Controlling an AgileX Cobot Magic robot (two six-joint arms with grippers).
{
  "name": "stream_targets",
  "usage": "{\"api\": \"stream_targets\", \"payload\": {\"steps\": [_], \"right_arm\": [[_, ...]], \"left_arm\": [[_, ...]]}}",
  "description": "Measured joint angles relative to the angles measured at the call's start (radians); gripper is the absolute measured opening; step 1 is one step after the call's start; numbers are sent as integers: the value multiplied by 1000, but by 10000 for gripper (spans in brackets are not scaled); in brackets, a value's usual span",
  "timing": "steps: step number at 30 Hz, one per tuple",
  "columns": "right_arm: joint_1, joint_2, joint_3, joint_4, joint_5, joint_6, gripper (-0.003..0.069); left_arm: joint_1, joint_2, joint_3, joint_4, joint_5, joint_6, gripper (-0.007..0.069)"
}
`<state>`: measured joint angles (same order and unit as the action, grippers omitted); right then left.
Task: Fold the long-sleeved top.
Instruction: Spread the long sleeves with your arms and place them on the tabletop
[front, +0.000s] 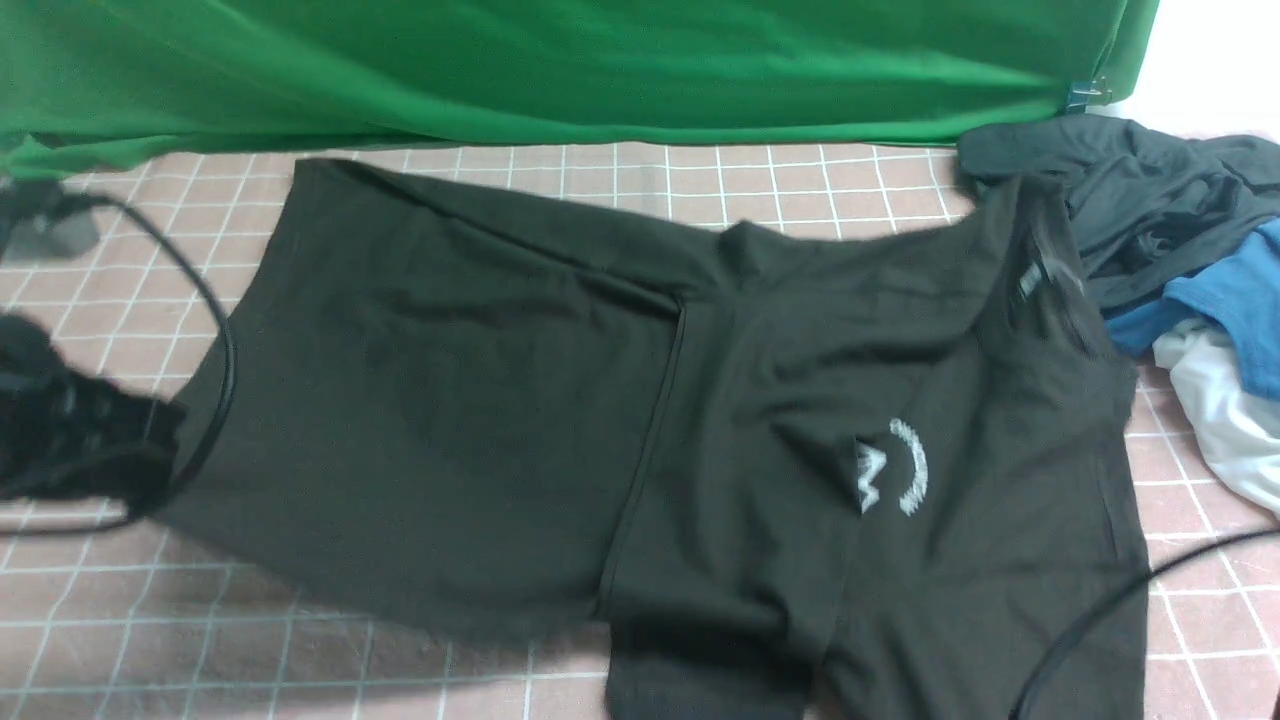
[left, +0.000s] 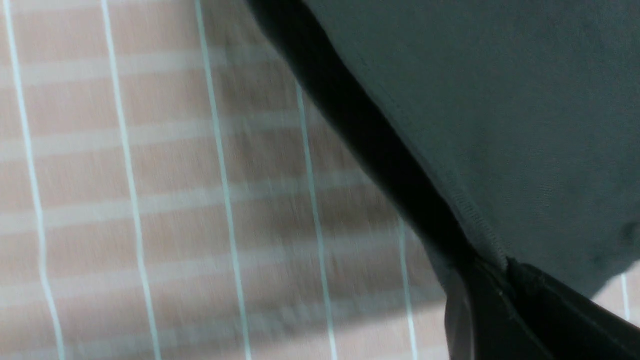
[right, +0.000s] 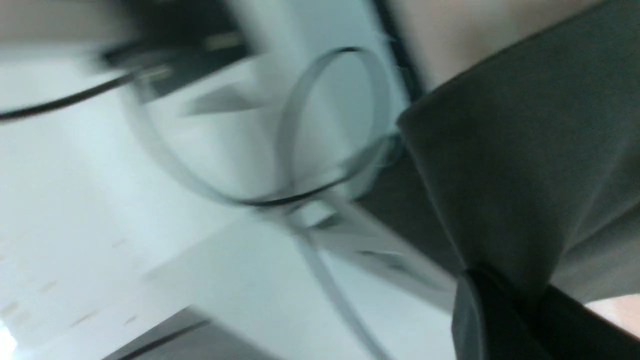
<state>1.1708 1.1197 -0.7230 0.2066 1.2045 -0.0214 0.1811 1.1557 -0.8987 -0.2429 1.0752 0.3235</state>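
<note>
The long-sleeved top (front: 450, 400), black, lies spread across the checked table, with its white chest print (front: 895, 470) and neck label (front: 1030, 280) toward the right. One sleeve (front: 680, 480) is laid over the body. My left gripper (front: 160, 445) is at the top's left edge. In the left wrist view that gripper (left: 492, 265) is shut on the stitched hem of the top (left: 500, 100), which is lifted off the cloth. My right gripper (right: 505, 287) is shut on a fold of the top (right: 525, 150); it is out of the front view.
A pile of clothes lies at the right edge: a dark grey garment (front: 1150, 200), a blue shirt (front: 1230, 290) and white cloth (front: 1220, 410). A green backdrop (front: 600, 70) hangs behind. Black cables run at the left (front: 215, 320) and bottom right (front: 1100, 610).
</note>
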Motion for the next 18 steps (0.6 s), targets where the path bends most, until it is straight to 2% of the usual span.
{"api": "stream_targets", "payload": {"steps": [5, 9, 14, 16, 18], "right_arm": [[112, -16, 1, -17, 11, 73, 55], [112, -19, 17, -27, 12, 79, 55], [77, -19, 75, -33, -5, 49, 60], [69, -19, 81, -34, -26, 48, 86], [66, -19, 81, -38, -53, 46, 190]], "left_arm": [[0, -149, 75, 48, 86, -72, 41], [0, -236, 120, 66, 98, -87, 41], [0, -324, 221, 104, 40, -90, 41], [0, -325, 246, 109, 28, -90, 41], [0, -325, 272, 111, 3, -85, 41]]}}
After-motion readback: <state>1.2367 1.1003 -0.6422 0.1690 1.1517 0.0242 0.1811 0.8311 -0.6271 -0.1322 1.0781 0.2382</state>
